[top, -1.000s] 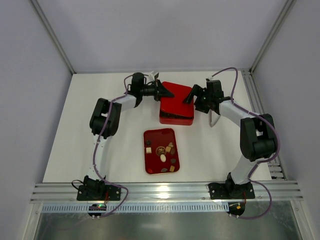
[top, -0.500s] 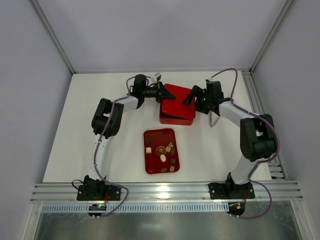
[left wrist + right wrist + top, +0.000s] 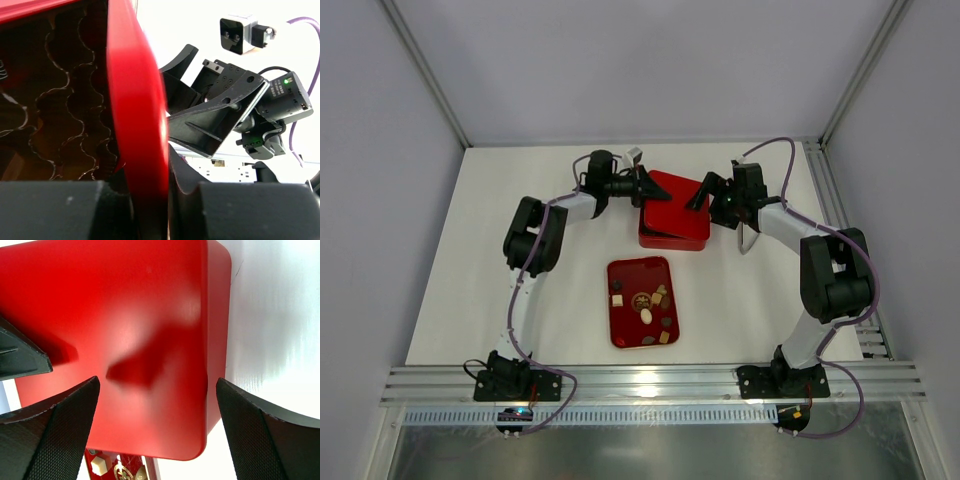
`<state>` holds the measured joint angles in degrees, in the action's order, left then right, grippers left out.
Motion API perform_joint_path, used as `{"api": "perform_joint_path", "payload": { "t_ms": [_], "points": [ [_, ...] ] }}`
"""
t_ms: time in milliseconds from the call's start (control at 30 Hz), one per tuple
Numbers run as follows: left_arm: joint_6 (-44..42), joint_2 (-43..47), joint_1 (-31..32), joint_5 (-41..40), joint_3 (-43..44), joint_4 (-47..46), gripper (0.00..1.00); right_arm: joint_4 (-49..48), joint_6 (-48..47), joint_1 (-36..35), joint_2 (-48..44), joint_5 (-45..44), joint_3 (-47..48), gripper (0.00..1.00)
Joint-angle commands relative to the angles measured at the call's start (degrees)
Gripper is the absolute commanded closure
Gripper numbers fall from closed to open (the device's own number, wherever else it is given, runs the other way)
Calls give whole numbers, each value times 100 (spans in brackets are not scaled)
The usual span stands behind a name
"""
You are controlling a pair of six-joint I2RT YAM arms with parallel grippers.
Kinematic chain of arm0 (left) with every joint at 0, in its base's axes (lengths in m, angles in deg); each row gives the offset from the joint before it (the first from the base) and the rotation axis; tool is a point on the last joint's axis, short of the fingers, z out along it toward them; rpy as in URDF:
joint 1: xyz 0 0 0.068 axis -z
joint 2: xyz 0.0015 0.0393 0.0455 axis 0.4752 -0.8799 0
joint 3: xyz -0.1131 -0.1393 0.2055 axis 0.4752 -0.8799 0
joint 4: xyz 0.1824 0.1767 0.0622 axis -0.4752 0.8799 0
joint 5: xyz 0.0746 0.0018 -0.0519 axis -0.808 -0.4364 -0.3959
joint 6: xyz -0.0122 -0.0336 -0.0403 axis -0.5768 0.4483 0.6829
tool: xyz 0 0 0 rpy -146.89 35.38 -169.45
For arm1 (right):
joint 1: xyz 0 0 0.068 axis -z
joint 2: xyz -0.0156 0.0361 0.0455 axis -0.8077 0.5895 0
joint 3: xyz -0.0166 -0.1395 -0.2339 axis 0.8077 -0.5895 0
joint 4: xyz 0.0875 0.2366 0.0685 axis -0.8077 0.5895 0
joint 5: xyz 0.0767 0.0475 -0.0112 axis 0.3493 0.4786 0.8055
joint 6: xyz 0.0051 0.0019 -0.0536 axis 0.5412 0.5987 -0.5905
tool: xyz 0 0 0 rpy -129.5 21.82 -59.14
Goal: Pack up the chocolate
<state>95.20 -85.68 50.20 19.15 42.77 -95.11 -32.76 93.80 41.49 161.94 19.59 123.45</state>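
Observation:
Several small chocolate pieces (image 3: 647,303), dark brown, tan and cream-white, lie on the flat red tray (image 3: 628,271) at mid-table; a few also show in the right wrist view (image 3: 100,467). Behind it stands the square red box (image 3: 672,240). My left gripper (image 3: 642,187) is shut on the left edge of its red lid (image 3: 678,200), which is tilted up. The left wrist view shows the lid's rim (image 3: 142,125) between the jaws (image 3: 150,210) and the brown compartments (image 3: 60,115) under it. My right gripper (image 3: 702,190) is wide open over the lid's right side (image 3: 157,405), holding nothing.
The white table (image 3: 470,260) lies between grey walls, with a metal rail (image 3: 650,382) along its near edge. A perforated strip (image 3: 840,200) runs down the right side. My right gripper's finger (image 3: 210,125) shows close beyond the lid in the left wrist view.
My left gripper has shifted slightly with the lid's left edge in its jaws, and the lid now sits tilted on the box. The right gripper has hardly moved.

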Motion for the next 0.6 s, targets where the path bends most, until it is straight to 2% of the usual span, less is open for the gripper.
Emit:
{"api": "perform_joint_path", "payload": {
  "t_ms": [0,233,567],
  "points": [
    [-194,65,-47,95,-17,32,82,-225,-84,-36,-157,9,10,3],
    [-326,118,-134,86,-96,164,73,-251,-75,-36,-104,0,-7,4],
    [-343,170,-275,86,-158,182,70,-251,-66,-28,-52,9,10,5]
  ]
}}
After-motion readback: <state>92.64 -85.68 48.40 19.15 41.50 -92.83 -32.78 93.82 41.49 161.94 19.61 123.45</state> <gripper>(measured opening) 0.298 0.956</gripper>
